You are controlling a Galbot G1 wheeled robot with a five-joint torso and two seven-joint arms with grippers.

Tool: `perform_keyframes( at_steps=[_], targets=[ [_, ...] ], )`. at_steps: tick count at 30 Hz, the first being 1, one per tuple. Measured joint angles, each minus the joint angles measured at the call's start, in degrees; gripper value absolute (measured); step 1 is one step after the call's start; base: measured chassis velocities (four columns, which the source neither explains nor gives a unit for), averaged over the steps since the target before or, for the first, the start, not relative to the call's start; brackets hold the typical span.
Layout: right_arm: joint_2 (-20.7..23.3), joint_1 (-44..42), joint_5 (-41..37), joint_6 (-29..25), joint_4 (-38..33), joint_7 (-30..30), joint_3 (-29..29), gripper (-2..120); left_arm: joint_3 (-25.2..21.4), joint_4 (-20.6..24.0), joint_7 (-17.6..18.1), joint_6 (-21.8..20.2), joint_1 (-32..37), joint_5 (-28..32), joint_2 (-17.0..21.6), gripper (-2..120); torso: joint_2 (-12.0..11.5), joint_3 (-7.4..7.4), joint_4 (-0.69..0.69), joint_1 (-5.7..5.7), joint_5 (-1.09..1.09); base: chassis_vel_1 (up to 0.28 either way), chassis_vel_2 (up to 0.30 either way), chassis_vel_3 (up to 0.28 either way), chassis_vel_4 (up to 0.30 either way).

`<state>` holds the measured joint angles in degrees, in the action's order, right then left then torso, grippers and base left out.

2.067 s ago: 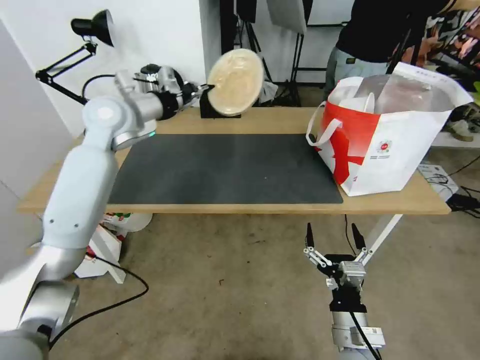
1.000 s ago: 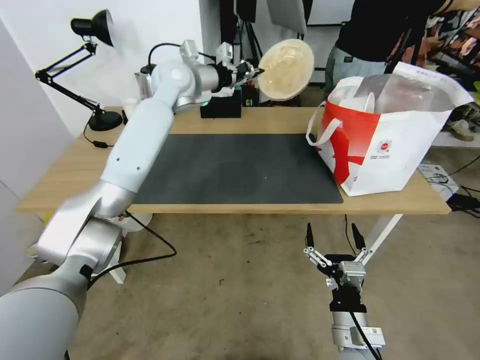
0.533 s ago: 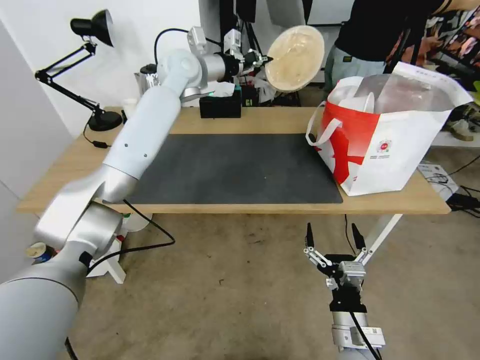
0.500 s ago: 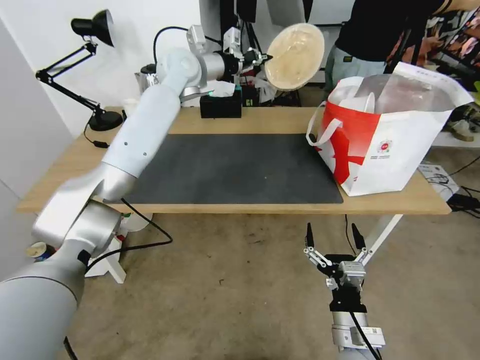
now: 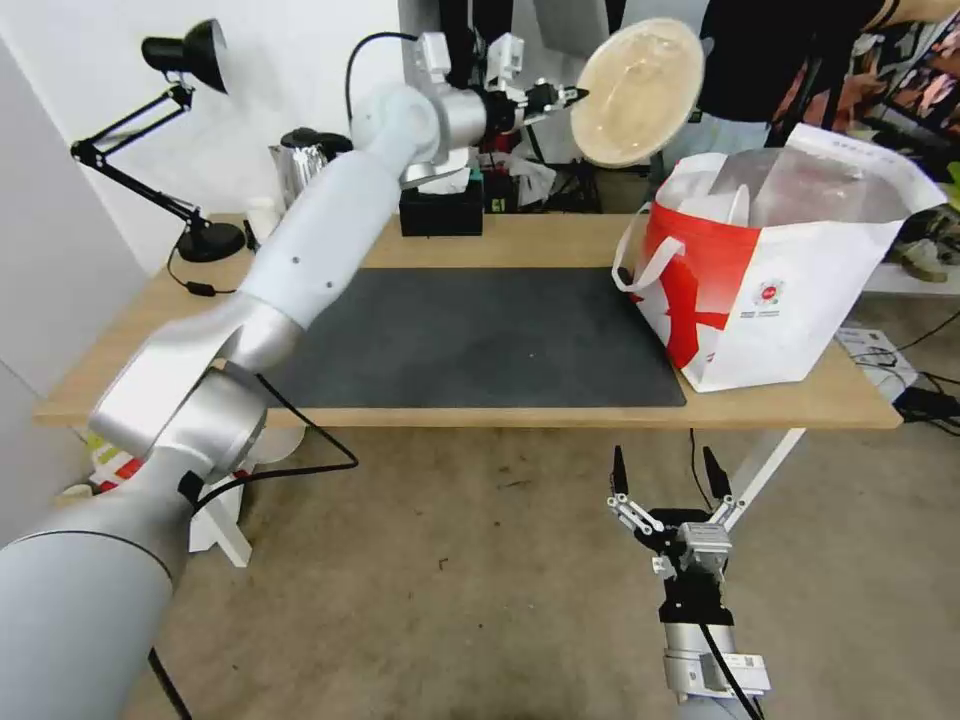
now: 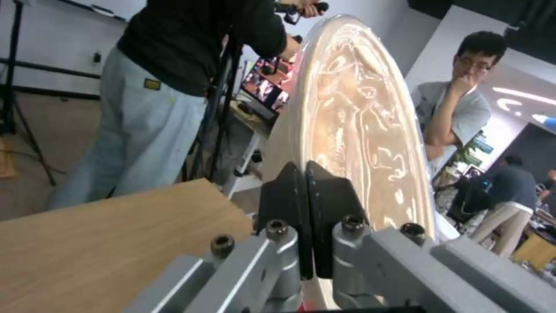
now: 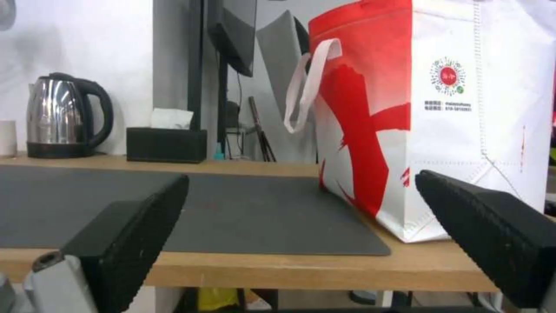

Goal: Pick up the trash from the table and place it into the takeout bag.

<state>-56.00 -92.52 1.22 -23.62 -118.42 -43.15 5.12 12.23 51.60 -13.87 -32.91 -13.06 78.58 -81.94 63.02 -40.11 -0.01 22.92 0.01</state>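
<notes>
The left end effector (image 5: 572, 97) is raised above the far edge of the surface (image 5: 150, 330), pinching the rim of the beige lidded round bowl (image 5: 640, 90) between flat black pads pressed tight together. The bowl hangs on edge, its glossy, rippled clear lid facing outward, just beside and above the far-left corner of the takeout bag (image 5: 800, 300). The bag stands at the surface's right end on the corner of a dark grey mat (image 5: 460, 340), its mouth open and silver foil lining showing, a white loop handle drooping down its red panel. Something white already sits inside.

To do this step well, the bowl should probably travel over the middle of the bag's mouth, clear of the soft rim, and go in low before release; the thin rim grip looks liable to slip if swung.

The right end effector (image 5: 665, 470) is parked low before the surface's front edge, its ridged black fingers (image 7: 133, 230) spread wide.
</notes>
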Motion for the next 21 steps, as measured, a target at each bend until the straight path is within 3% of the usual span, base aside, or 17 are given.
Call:
perform_keyframes(
  at_steps=[8,21],
  targets=[
    [0.0,0.0,0.0,0.0,0.0,0.0,0.0,100,4.4,-4.6,-5.1,3.9,-1.8,-1.0,-2.9,0,0.0,0.00,0.00,0.00,0.00,0.000,0.000,0.000,0.000],
    [0.0,0.0,0.0,0.0,0.0,0.0,0.0,100,7.4,-11.9,-5.6,6.0,-4.4,-2.6,-7.9,0,0.0,0.00,0.01,0.00,-0.01,0.000,0.000,0.000,0.000]
  ],
)
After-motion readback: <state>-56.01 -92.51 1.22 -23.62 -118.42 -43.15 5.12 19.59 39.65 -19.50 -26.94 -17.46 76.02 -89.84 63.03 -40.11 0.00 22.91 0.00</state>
